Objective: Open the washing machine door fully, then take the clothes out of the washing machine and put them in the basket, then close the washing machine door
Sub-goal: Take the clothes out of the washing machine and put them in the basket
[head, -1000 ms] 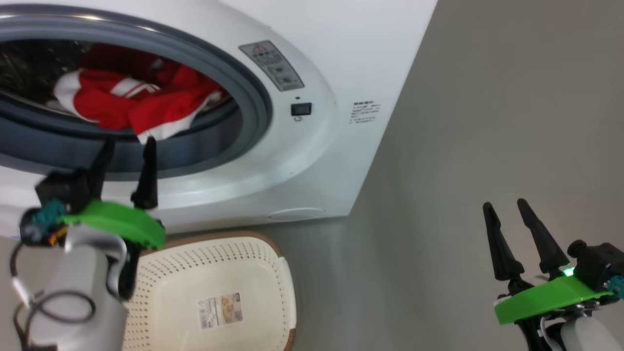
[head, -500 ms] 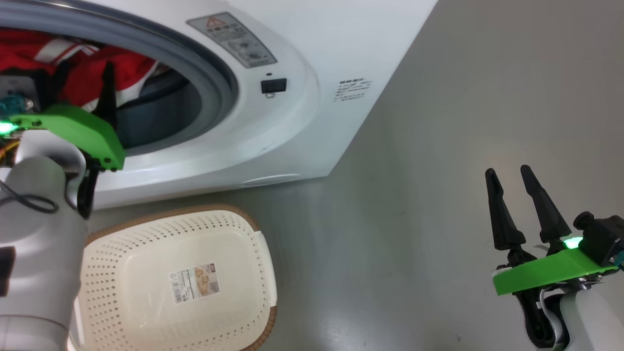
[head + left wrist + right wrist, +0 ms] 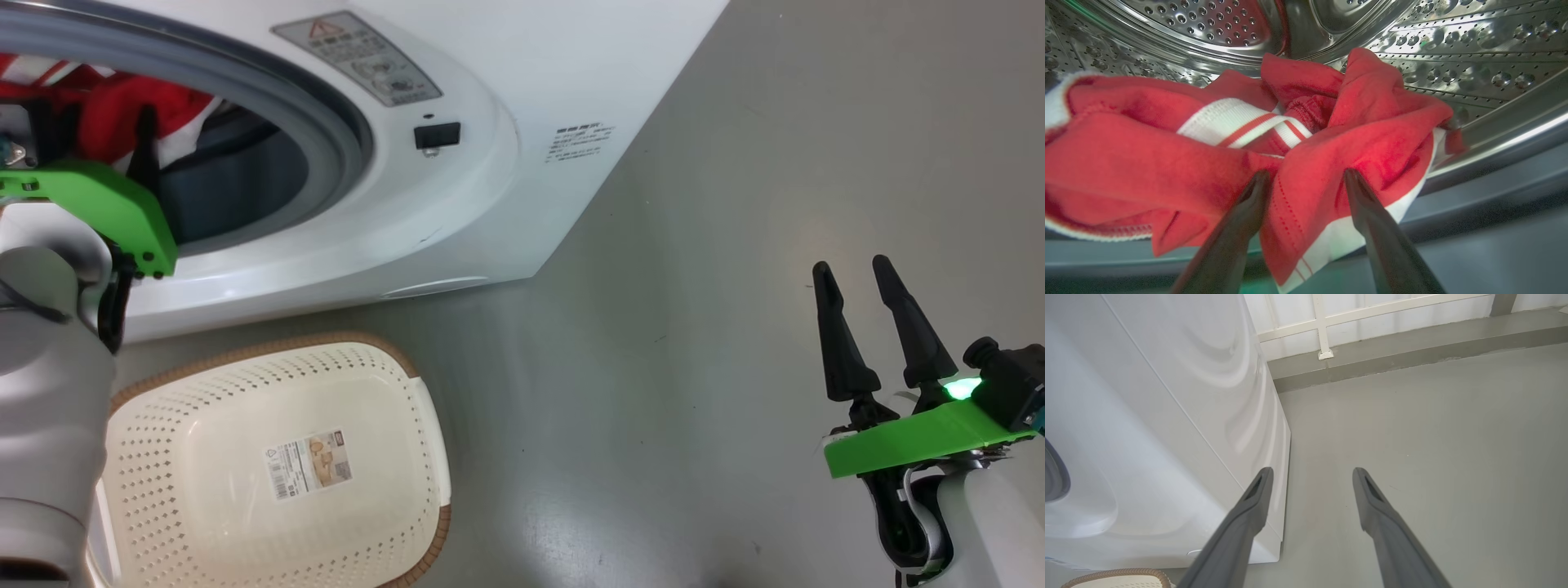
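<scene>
We count one bundle of clothes (image 3: 1306,134), upper left, in the drum (image 3: 1453,36) of one washing machine (image 3: 457,204). The left gripper (image 3: 1306,173) presses into them, jaws spread wide, clasping nothing. One basket (image 3: 269,346) sits lower left, partly hidden by the left forearm (image 3: 49,392). The right gripper (image 3: 851,263), lower right, gapes empty above the floor (image 3: 694,367).

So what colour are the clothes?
The clothes are bright red with white stripes, clearest in the left wrist view.
</scene>
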You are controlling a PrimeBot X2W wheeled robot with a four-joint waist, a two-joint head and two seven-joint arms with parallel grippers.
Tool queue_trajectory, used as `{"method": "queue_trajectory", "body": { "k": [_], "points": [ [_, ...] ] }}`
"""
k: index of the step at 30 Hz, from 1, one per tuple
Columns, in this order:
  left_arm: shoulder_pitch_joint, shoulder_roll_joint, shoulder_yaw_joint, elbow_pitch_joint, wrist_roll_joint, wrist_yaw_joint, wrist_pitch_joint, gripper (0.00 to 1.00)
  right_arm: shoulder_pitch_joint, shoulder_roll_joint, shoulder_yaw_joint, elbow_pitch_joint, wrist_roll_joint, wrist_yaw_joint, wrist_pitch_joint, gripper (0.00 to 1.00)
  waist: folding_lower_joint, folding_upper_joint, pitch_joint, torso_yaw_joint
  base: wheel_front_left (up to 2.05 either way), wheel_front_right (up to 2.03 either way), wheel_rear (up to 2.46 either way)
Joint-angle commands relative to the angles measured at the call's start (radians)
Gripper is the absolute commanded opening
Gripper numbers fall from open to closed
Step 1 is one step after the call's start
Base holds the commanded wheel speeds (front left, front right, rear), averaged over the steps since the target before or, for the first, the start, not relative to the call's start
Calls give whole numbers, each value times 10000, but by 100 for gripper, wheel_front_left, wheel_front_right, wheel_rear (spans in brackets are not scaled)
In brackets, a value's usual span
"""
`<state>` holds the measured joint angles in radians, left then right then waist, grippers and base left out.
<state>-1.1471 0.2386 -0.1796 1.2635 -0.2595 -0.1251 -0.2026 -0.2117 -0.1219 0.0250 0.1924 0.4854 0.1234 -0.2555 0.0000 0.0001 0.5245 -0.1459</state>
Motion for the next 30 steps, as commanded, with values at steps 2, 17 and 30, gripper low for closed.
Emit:
{"method": "queue_trajectory", "body": {
  "k": [2,17,30],
  "points": [
    [-181,500,34,-67,-24,-29,-50,96,10,-75,183,-243,35,73,-63,100,0,-1,-1,3,0,0,0],
    [1762,116,872,-2494,-694,129,-588,0,319,-123,145,-84,-20,73,-63,100,0,-1,-977,368,0,0,0],
    [5076,-1183,2922,-6627,-136,146,-591,0,898,-277,150,36,-57,73,-63,100,0,-1,-2038,977,0,0,0]
  ]
}}
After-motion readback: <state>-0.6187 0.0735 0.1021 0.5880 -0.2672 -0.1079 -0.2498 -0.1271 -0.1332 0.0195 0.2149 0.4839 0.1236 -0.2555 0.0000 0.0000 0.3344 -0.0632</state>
